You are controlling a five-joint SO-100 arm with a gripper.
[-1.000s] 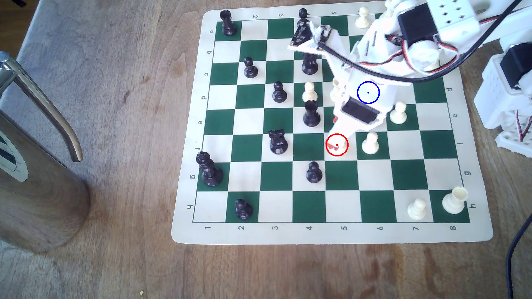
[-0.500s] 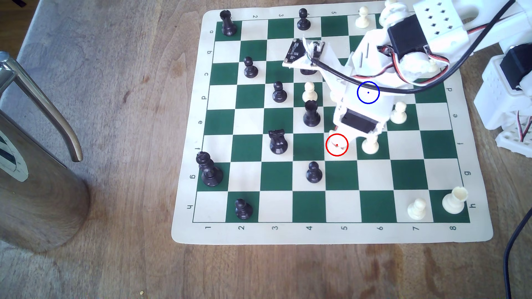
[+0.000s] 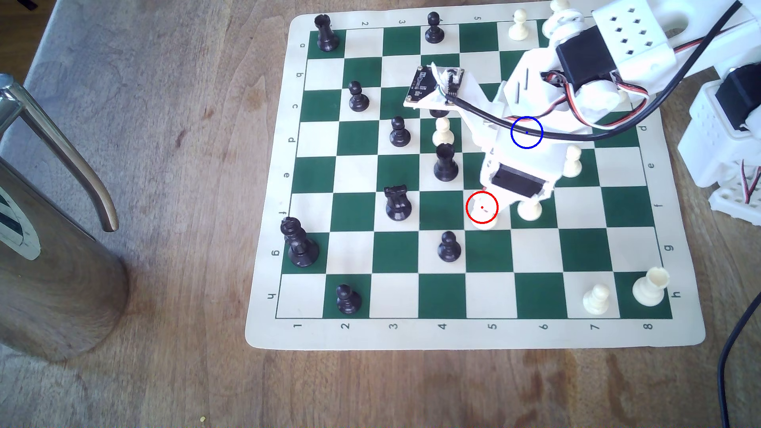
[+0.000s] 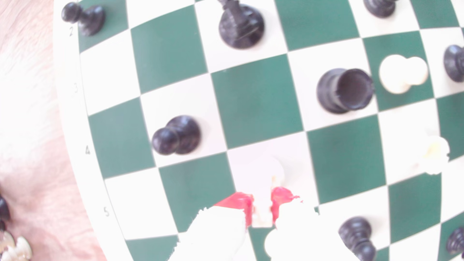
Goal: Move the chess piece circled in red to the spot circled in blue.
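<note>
Black rook point(image 3: 444, 163) beside cream pawn point(image 3: 443, 131); metal canister point(image 3: 53, 263) off-board.

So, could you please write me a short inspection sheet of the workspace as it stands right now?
Surface: green-and-cream chess mat on a wooden table.
Job's things: cream knight on the red-ringed square; blue-ringed spot hidden under the arm.
Clutter: black pieces, cream pawns, cream rook.
Grippers: claw, red pads either side of the knight; contact unclear.
Cables: black cable draped over the arm.
Surroundings: metal kettle, exterior view's left.
</note>
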